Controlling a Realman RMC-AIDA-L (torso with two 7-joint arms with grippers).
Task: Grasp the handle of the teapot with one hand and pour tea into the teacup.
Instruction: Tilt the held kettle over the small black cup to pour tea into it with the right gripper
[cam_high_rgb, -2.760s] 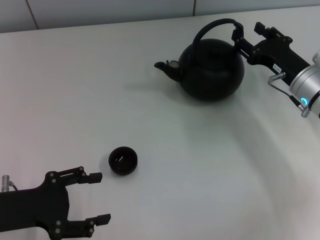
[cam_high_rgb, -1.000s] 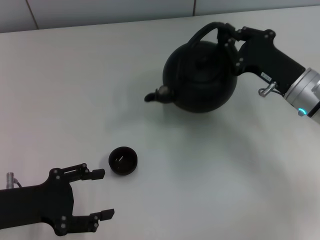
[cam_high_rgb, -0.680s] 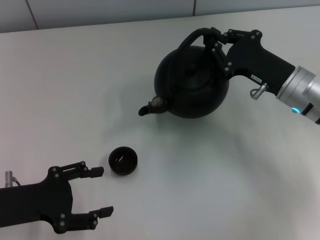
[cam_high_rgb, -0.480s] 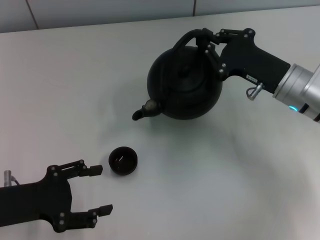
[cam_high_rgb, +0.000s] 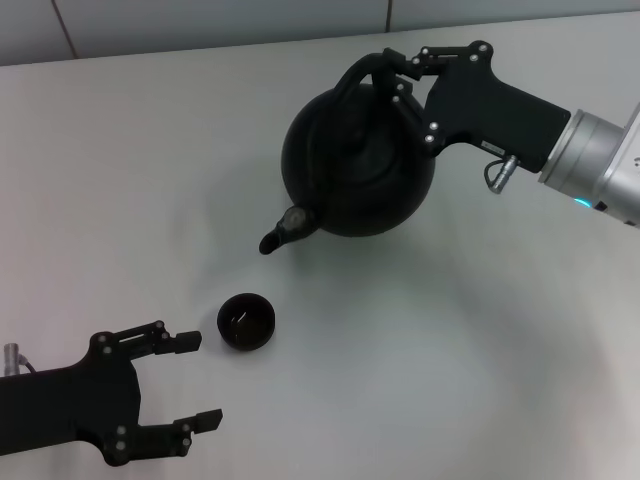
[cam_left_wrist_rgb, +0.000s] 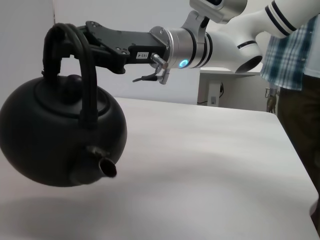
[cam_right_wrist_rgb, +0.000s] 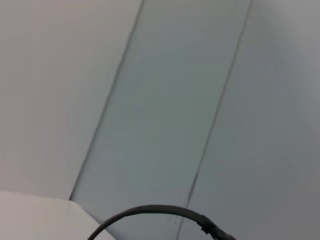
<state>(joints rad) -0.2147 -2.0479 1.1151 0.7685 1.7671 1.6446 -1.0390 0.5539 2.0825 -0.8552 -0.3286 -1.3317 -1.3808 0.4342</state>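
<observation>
The right gripper (cam_high_rgb: 400, 75) is closed on the handle (cam_high_rgb: 362, 78) of the teapot (cam_high_rgb: 355, 165), its fingers clamped around the arched black hoop near its top, and it holds the pot clear of the white table (cam_high_rgb: 150, 180), as the left wrist view shows with the round black body hanging above the surface and its shadow lying below it. In the head view the teapot sits in the upper middle of the scene, tipped so that its short spout (cam_high_rgb: 285, 230) points down and toward the robot's left. The teacup (cam_high_rgb: 246, 322) stands on the table below and slightly left of the spout tip, apart from it, with open table between the two; no stream of liquid shows between spout and cup, and the inside of the cup is too dark to tell whether it holds anything. The left gripper (cam_high_rgb: 195, 380) rests low at the near left of the table, its two fingers spread wide with nothing between them, the upper finger tip just beside the teacup without touching it. In the left wrist view the right arm's silver wrist section reaches in from behind the pot, and a person in a plaid shirt (cam_left_wrist_rgb: 290, 40) stands at the right edge of the table. The right wrist view shows only a wall, a corner of the white table and the teapot's dark arched handle
</observation>
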